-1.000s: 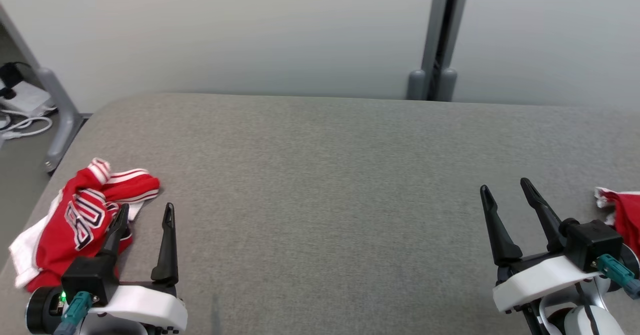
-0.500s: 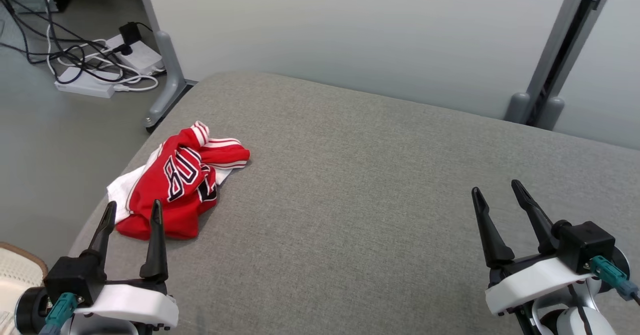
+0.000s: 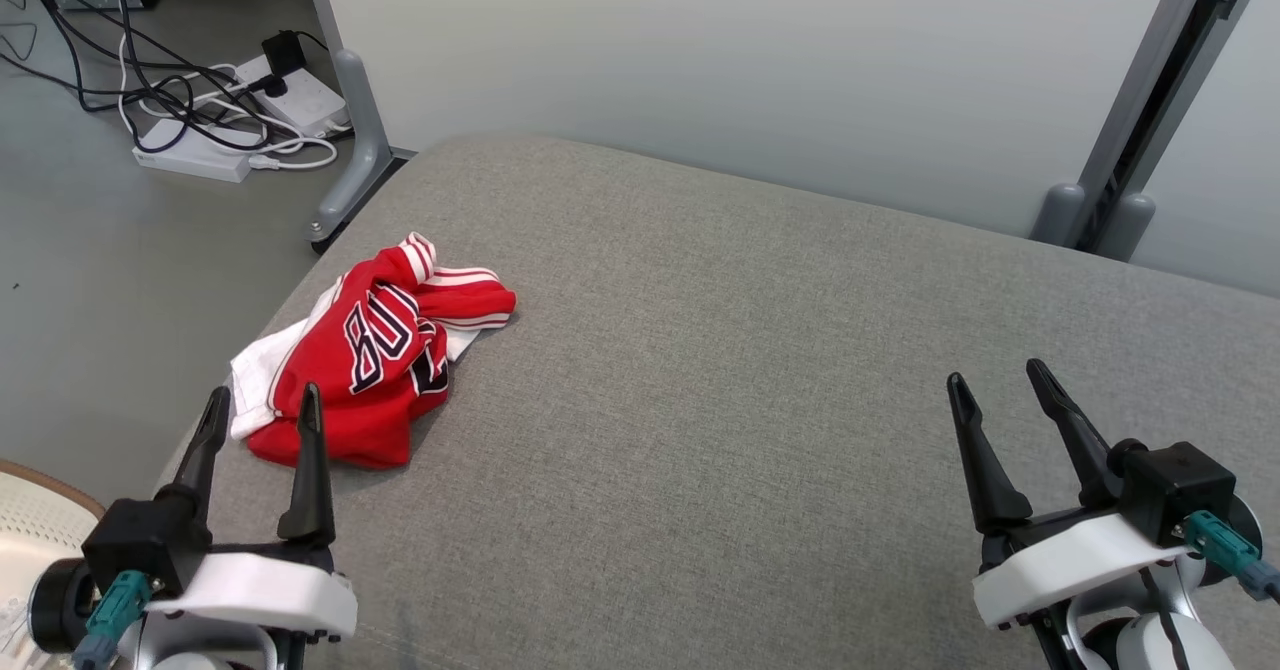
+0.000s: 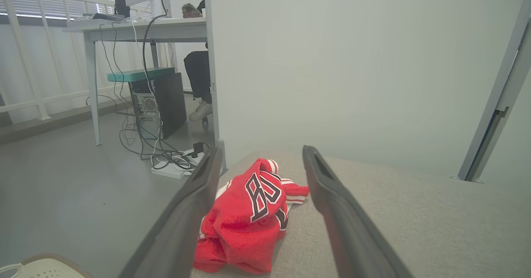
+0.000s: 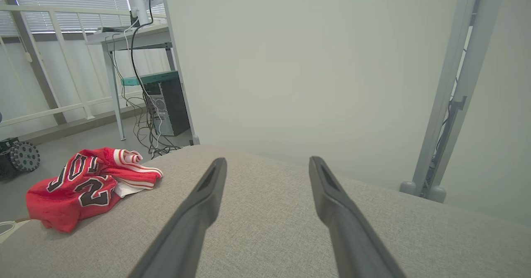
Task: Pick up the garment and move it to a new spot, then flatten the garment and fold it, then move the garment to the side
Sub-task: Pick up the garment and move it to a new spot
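A crumpled red garment [image 3: 375,375] with white trim and dark lettering lies in a heap on the grey table [image 3: 700,400], close to the table's left edge and toward its far corner. One striped, cuff-like end pokes out toward the middle of the table, and a white patch shows along the side nearest the edge.

The left tool [image 3: 263,393] sits at the near left of the table with both dark fingers spread apart and nothing between them. Its tips point straight at the heap. From the head view, one fingertip lines up with the near hem of the garment. From the left wrist view the cloth sits framed in the gap between the two fingers, a little ahead of them, and I see no contact.

The right tool [image 3: 995,373] is over at the near right side, well apart from the garment, with a wide stretch of bare table between them. Its fingers are also spread wide and hold nothing.

Beyond the table's left corner, cables [image 3: 200,140] and power strips lie on the floor [image 3: 100,280], and a pale partition [image 3: 700,50] stands behind the table
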You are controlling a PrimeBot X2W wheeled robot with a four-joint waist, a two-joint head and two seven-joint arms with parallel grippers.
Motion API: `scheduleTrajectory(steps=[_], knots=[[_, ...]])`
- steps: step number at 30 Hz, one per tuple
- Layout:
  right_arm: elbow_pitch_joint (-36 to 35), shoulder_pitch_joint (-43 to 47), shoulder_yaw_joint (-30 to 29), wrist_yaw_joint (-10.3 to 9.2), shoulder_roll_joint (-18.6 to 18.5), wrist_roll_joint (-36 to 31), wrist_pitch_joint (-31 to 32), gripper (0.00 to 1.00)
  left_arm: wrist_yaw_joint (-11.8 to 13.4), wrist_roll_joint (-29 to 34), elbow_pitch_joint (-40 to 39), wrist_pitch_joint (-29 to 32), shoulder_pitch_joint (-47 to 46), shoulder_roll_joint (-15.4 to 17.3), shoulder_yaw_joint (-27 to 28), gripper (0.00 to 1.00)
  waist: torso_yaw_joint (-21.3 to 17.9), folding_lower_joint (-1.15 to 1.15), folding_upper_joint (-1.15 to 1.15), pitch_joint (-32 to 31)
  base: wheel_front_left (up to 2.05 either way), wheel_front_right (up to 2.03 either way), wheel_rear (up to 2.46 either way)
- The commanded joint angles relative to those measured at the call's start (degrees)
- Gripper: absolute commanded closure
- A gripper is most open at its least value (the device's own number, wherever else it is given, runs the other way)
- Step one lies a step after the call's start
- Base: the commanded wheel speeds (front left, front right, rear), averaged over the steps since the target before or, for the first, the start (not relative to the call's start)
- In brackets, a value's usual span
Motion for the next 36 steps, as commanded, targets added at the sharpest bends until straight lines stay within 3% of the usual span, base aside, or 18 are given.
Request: scheduleTrajectory(steps=[1, 7, 11, 22, 29, 30, 31, 36], knots=[[-0.31, 0.12, -0.06, -0.04, -0.06, -0.21, 0.31, 0.00, -0.14, -0.17, -0.18, -0.29, -1.77, -0.08, 0.24, 0.00, -0.07, 0.00, 0.00, 0.38, 0.00, 0.00, 0.00], [-1.86, -1.52, 0.19, -0.04, -0.99, -0.62, 1.28, 0.00, -1.02, 0.35, 0.08, -0.21, -8.23, -0.50, 0.63, 0.00, -0.81, 0.00, 0.00, 3.04, 0.00, 0.00, 0.00], [-3.32, -2.94, 0.77, -0.04, -2.05, -0.86, 2.44, 0.00, -3.63, -0.86, 4.67, 1.41, -15.48, -0.80, 0.40, 0.00, -2.15, 0.00, 0.00, 6.52, 0.00, 0.00, 0.00], [-6.07, -7.52, 2.13, -0.04, -4.85, -0.70, 4.54, 0.00, -11.96, -8.63, 33.20, 9.61, -28.28, -3.89, 0.07, 0.00, -5.51, 0.00, 0.00, 16.26, 0.00, 0.00, 0.00], [-6.78, -9.44, 2.95, -0.04, -5.96, -0.39, 4.78, 0.00, -15.25, -10.70, 49.26, 11.01, -33.71, -5.50, 0.18, 0.00, -6.32, 0.00, 0.00, 19.15, 0.00, 0.00, 0.00], [-6.76, -9.65, 2.96, -0.04, -6.09, -0.21, 4.84, 0.00, -16.13, -10.61, 52.04, 10.53, -35.02, -5.67, 0.00, 0.71, -6.44, 0.00, 0.00, 19.46, 0.00, 0.00, 0.00], [-6.68, -9.68, 2.91, -0.04, -6.14, -0.13, 4.80, 0.00, -16.37, -10.66, 53.14, 10.00, -35.67, -5.67, 0.12, 1.00, -6.47, 0.00, 0.00, 19.52, 0.00, 0.00, 0.00], [-6.05, -9.66, 2.40, -0.04, -6.08, -0.09, 4.18, 0.00, -16.21, -8.75, 55.97, 3.54, -38.20, -4.29, -0.06, 1.00, -7.04, 0.00, 0.00, 18.60, 0.00, 0.00, 0.00]])
